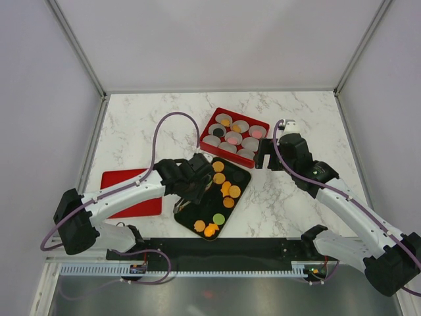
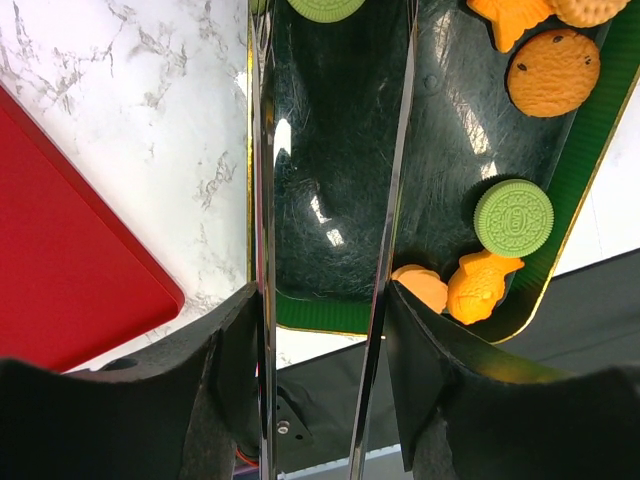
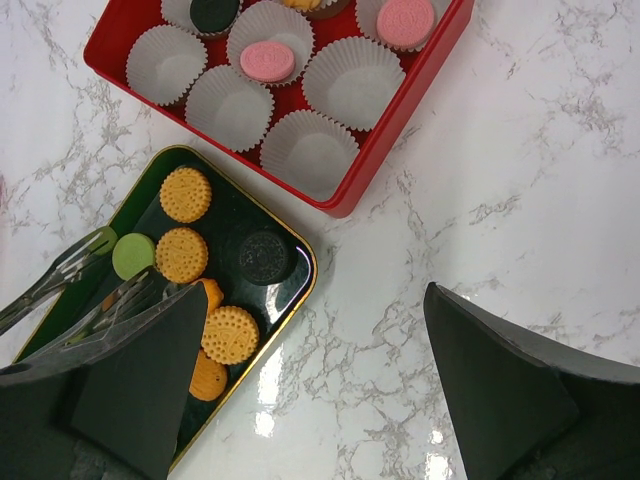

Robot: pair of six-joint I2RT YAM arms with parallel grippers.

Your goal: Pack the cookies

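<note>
The left gripper point(image 2: 325, 320) is closed on a pair of metal tongs point(image 2: 385, 200), one finger pressed against each blade. The blades reach out over a dark tray point(image 1: 240, 174) on the marble table point(image 1: 276, 204). A green cookie point(image 3: 132, 255) sits between the blades near their tips; whether they touch it cannot be told.

Most of the cookies point(image 1: 227, 191) lie loose on this tray. The majority are orange, and there are also two green ones and a dark one point(image 3: 264, 257). Just behind the tray stands a red box point(image 3: 400, 135) filled with white paper cups point(image 3: 355, 85). A few cups hold one cookie each, among them a pink cookie point(image 3: 267, 62), and the rest are empty.

The right gripper point(image 3: 315, 290) hangs above the table beside the box's near corner, its fingers spread wide with nothing between them. A flat red sheet point(image 1: 128, 191) lies on the table to the left of the tray, under the left arm.
</note>
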